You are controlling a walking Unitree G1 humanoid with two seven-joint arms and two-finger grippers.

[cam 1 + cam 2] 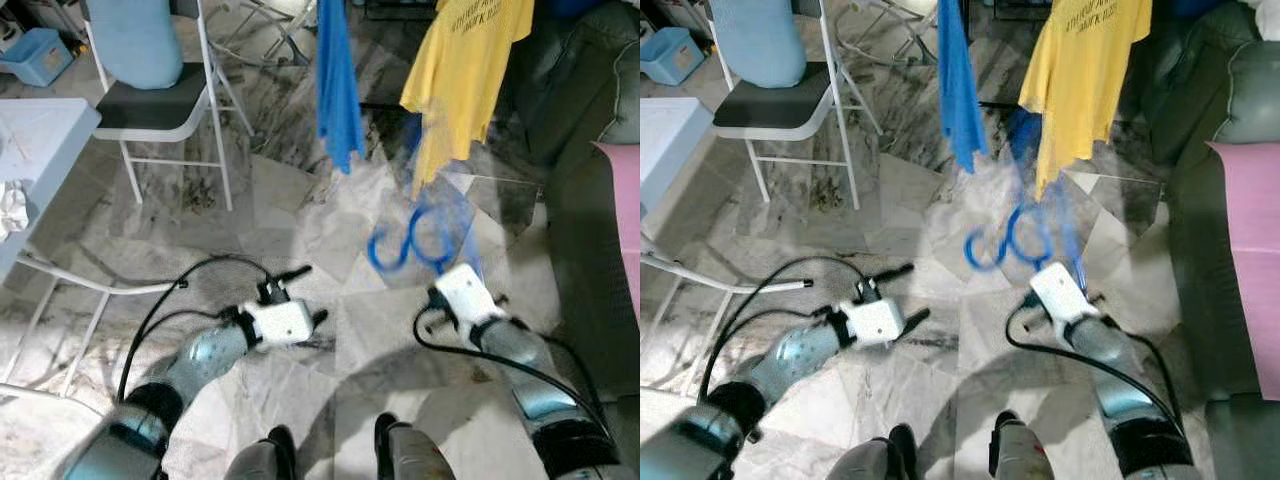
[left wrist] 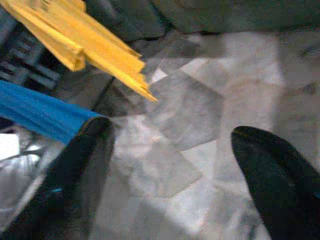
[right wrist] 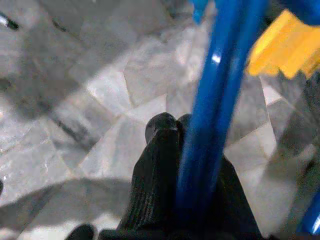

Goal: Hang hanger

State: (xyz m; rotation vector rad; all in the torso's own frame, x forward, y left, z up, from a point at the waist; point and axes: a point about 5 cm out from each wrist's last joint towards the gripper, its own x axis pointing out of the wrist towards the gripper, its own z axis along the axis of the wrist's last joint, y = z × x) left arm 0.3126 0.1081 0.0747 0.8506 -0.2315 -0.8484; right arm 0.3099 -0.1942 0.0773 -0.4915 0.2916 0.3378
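Observation:
Blue plastic hangers (image 1: 420, 235), blurred by motion, stick up from my right gripper (image 1: 447, 272), which is shut on them low over the marble floor. In the right wrist view the blue hanger bars (image 3: 220, 95) run between the closed black fingers (image 3: 157, 165). Ahead hang a yellow T-shirt (image 1: 465, 70) and a blue garment (image 1: 336, 80). My left gripper (image 1: 305, 295) is held out at the lower left, open and holding nothing; its two fingers (image 2: 80, 175) stand wide apart in the left wrist view.
A white folding chair (image 1: 165, 100) with a light blue cushion stands at the back left. A white table (image 1: 35, 150) is at the far left edge. A dark sofa (image 1: 590, 190) with a pink cloth lies along the right. My feet show at the bottom.

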